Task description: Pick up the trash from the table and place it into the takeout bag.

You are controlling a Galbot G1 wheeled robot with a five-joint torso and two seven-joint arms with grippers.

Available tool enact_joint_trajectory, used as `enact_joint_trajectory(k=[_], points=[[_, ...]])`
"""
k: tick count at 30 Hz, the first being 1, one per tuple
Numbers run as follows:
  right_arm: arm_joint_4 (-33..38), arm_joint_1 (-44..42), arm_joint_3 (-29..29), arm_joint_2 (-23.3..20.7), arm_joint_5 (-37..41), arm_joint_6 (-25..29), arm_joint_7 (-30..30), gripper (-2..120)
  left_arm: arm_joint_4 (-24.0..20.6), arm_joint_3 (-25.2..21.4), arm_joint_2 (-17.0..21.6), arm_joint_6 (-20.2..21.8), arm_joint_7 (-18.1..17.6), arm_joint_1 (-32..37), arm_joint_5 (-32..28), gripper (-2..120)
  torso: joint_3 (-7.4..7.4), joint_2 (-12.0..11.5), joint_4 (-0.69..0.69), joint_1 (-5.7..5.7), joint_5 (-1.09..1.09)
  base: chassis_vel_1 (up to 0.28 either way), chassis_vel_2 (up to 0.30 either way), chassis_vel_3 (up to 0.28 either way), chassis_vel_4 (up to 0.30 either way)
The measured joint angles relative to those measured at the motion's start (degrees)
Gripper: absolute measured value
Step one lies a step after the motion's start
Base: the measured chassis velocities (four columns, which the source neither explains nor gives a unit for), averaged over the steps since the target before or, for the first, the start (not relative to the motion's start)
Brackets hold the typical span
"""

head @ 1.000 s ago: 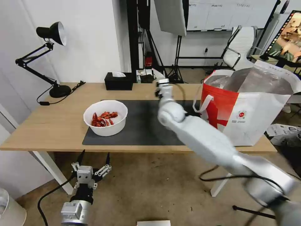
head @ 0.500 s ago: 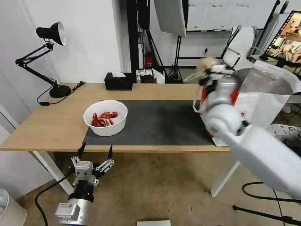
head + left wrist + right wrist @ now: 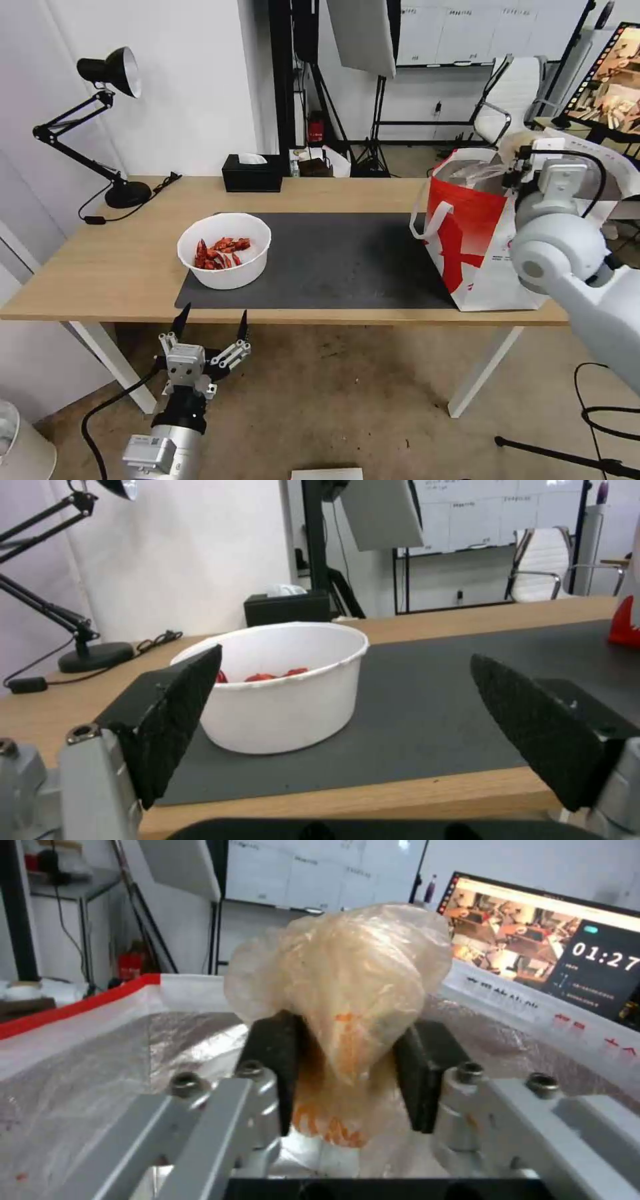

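Jaws of the right gripper (image 3: 343,1075) are opening around a crumpled beige, fist-sized lump of translucent plastic wrap with orange smears (image 3: 347,985), pads on both sides of it. Lump hangs over the open mouth of the large boxy white takeout bag with the red panel and silver foil lining (image 3: 467,227); the wrist view shows foil lining below and around the grip. Bag stands on the right end of the long light-wood table (image 3: 100,267), partly on the dark grey mat (image 3: 333,260).

Step, as I read it: drop-off of the lump, transport done, release under way. Next move calls for spreading the jaws wider while above the lining, maybe a small descent first so the light wrap doesn't catch on the rim or stick to the pads.

Left gripper (image 3: 208,323) is held in front of the table's front edge, jaws spread wide, empty. It faces the white round bowl with red crayfish shells (image 3: 280,680), which sits on the mat's left end, well apart from the bag. Bowl not yet picked up.
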Motion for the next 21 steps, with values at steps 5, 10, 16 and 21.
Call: enact_joint_trajectory(k=[5,10,16,21], points=[[0.7,-0.2,0.0,-0.8,0.5,-0.4,0.0,52,-0.1,-0.2,0.1,0.0,0.0,0.1,0.0,100,0.0,0.0,-0.01,0.0,0.0,0.0,0.0,0.0,0.0],[0.8,-0.2,-0.3,-0.9,0.9,-0.4,0.0,71,-1.0,-0.4,0.1,0.0,0.1,0.7,0.1,100,0.0,0.0,0.0,0.0,0.0,0.0,0.0,0.0,0.0],[0.5,-0.1,-0.4,-0.6,0.9,-0.4,-0.2,92,-1.1,-0.6,0.1,0.0,0.1,1.0,0.2,100,0.0,0.0,-0.01,0.0,0.0,0.0,0.0,0.0,0.0],[0.7,-0.7,-0.3,-0.5,0.8,1.2,-1.0,100,-1.1,-0.5,0.1,0.0,0.1,0.9,0.2,100,0.0,0.0,0.0,0.0,0.0,0.0,0.0,0.0,0.0]])
